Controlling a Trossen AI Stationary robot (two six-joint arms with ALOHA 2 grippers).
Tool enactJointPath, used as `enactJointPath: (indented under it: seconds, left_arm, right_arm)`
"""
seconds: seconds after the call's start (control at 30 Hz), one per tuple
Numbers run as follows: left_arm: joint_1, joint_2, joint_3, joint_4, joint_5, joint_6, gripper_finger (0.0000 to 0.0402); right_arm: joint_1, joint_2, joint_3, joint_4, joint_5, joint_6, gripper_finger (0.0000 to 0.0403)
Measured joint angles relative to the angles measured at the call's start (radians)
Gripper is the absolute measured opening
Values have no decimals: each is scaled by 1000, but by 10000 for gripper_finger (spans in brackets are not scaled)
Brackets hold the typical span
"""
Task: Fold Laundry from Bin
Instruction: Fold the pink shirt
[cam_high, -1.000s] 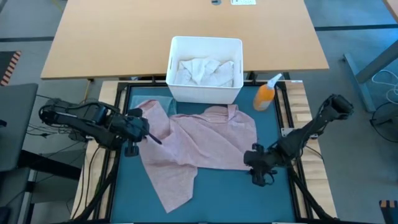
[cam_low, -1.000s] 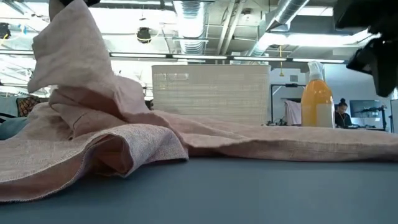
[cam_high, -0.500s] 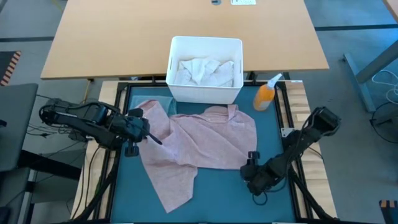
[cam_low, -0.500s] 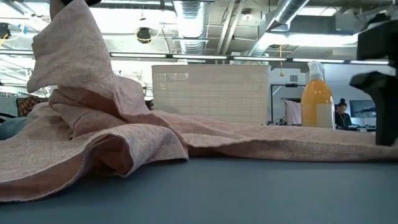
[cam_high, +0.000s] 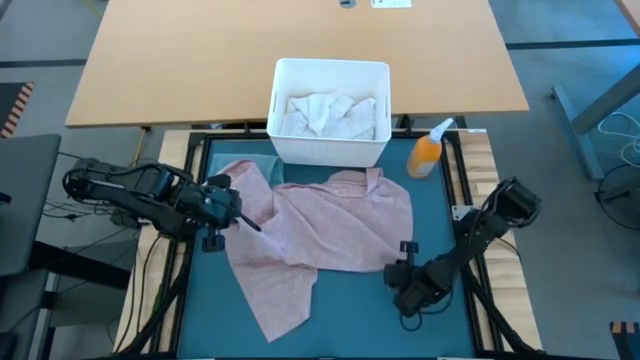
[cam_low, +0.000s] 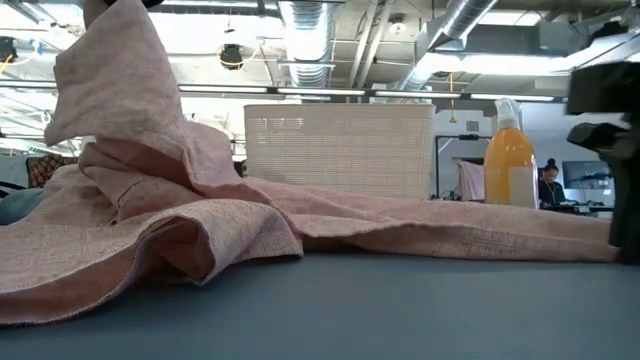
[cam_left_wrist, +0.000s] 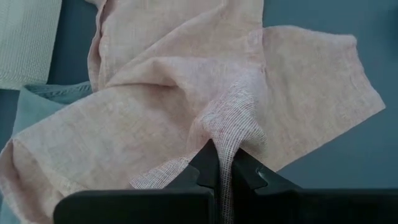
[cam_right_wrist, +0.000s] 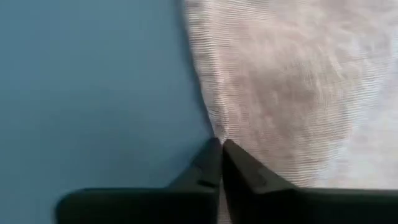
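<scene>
A dusty pink shirt (cam_high: 320, 230) lies spread and rumpled on the teal mat (cam_high: 350, 315). Its left part is pulled up into a peak (cam_low: 110, 70) below my left gripper (cam_left_wrist: 224, 163), which is shut on it. My right gripper (cam_right_wrist: 221, 148) is low at the shirt's near right edge (cam_high: 385, 262), shut on the cloth. The white bin (cam_high: 282, 80) stands at the mat's far edge with white cloth (cam_high: 330, 113) inside. A light blue garment (cam_left_wrist: 43, 99) shows under the shirt. My left gripper pinches a raised fold of the pink shirt (cam_left_wrist: 233, 127) between its two fingers, slanting down from the table's left. The cloth rises in a taut peak to the fingers, and the rest lies on the mat. My right gripper pinches the shirt's near right edge (cam_right_wrist: 216, 132) at the fingertips (cam_right_wrist: 233, 158), slanting down. The cloth there lies flat on the mat; one layer or several, I cannot tell.
An orange spray bottle (cam_high: 428, 152) stands right of the bin, at the mat's far right corner. Bare mat lies near the front edge and to the right of the shirt. A wooden table (cam_high: 200, 60) stands beyond the bin.
My right gripper has come down and toward the table's near edge, turning as it went, onto the shirt's near right edge, and has shut there. The shirt lies as before.
</scene>
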Motion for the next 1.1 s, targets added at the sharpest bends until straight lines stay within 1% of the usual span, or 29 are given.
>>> enactJointPath:
  seconds: [0.03, 0.13, 0.27, 0.33, 0.47, 0.57, 0.63, 0.7, 0.8, 0.87, 0.93, 1.0, 1.1]
  left_arm:
    - [0, 0, 0, 5, 1, 1, 0]
    - [0, 0, 0, 4, 30, 2, 0]
    - [-2, -2, 11, 39, 103, 19, 0]
    - [-8, -4, 42, 69, 118, 33, 0]
    - [-30, -6, 164, 143, 135, 96, 0]
    - [-60, -6, 281, 225, 139, 157, 0]
    - [-83, -7, 351, 297, 152, 206, 0]
    - [-107, -8, 408, 375, 156, 246, 0]
    - [-151, -8, 457, 499, 208, 299, 0]
    - [-191, -8, 459, 597, 260, 330, 0]
    - [-241, 2, 459, 670, 300, 357, 0]
    - [-297, 18, 459, 723, 315, 395, 0]
    - [-386, 57, 458, 812, 347, 499, 0]
  right_arm:
    - [-10, -11, 2, -27, 18, 11, 20]
    - [-41, -60, 41, -209, 23, 62, 21]
    - [-56, -146, 192, -457, 20, 50, 12]
    - [-55, -186, 296, -577, 24, 11, 8]
    - [-40, -256, 542, -799, 92, 2, 8]
    - [-15, -293, 730, -884, 173, -10, 8]
    - [5, -319, 836, -885, 231, -79, 8]
    - [22, -340, 936, -845, 277, -192, 8]
    - [57, -358, 1065, -718, 286, -409, 8]
    - [100, -359, 1131, -603, 266, -551, 8]
    - [151, -352, 1188, -506, 210, -687, 8]
    - [211, -343, 1236, -421, 170, -798, 8]
    - [316, -321, 1300, -322, 151, -957, 8]
